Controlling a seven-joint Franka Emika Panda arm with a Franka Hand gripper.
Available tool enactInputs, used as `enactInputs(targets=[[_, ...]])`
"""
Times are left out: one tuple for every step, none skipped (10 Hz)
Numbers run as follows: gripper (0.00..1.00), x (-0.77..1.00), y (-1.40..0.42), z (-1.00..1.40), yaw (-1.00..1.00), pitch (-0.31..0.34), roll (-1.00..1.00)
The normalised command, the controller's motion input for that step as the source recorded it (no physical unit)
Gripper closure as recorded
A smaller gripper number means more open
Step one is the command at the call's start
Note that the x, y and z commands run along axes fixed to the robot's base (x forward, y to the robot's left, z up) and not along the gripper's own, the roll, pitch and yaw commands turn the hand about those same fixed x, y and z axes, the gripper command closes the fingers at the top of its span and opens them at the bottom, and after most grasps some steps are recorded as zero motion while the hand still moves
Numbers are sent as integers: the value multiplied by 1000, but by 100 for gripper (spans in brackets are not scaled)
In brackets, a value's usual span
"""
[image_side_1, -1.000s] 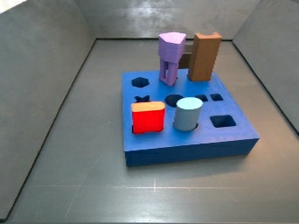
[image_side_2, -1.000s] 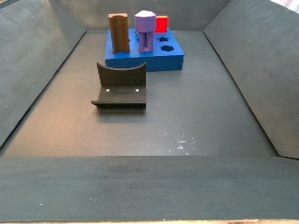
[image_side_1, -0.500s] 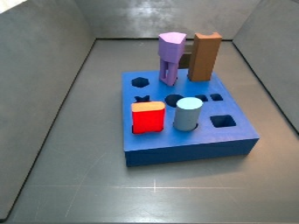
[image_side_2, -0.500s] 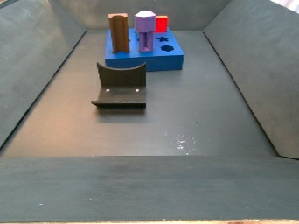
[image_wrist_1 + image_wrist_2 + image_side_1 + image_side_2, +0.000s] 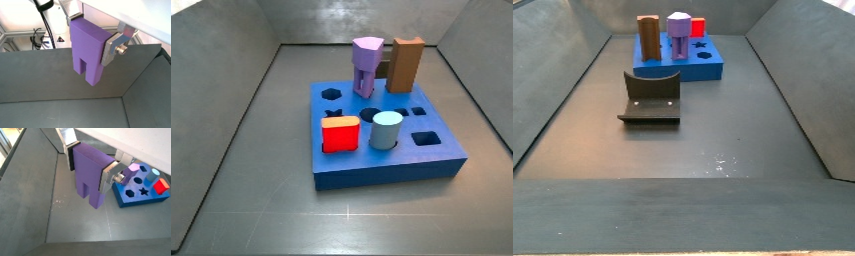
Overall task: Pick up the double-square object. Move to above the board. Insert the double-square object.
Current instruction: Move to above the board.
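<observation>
Gripping the double-square object between its two flat silver fingers, the pincer hangs above the dark grey floor of the walled bin; only the wrist views show it. The purple piece hangs upright with its notched lower end pointing down, clear of the floor. Both plates press against opposite sides of its upper half, so the pincer is fully closed on the block. In a wrist view the same hold shows on the double-square object, with one finger flat on its side, and the board lies well apart from the held piece, down on the floor.

In a side view the fixture stands nearer on the floor, just in front of the board, which sits at the far end.

On the blue board, a red block stands at the near left with a pale blue cylinder just to its right. At the far edge stand a tall purple peg and, just to its right, a brown rectangular block. Several holes in the top are open, a star-shaped hole among them.
</observation>
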Motion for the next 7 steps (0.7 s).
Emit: enactInputs(targets=[[100, -369, 5, 27, -3, 61, 19], [100, -369, 5, 27, -3, 61, 19], [100, -369, 5, 27, -3, 61, 19], [100, -369, 5, 27, -3, 61, 19], [100, -369, 5, 27, -3, 61, 19], [100, -369, 5, 27, -3, 61, 19], [100, 525, -1000, -63, -1000, 6, 73]])
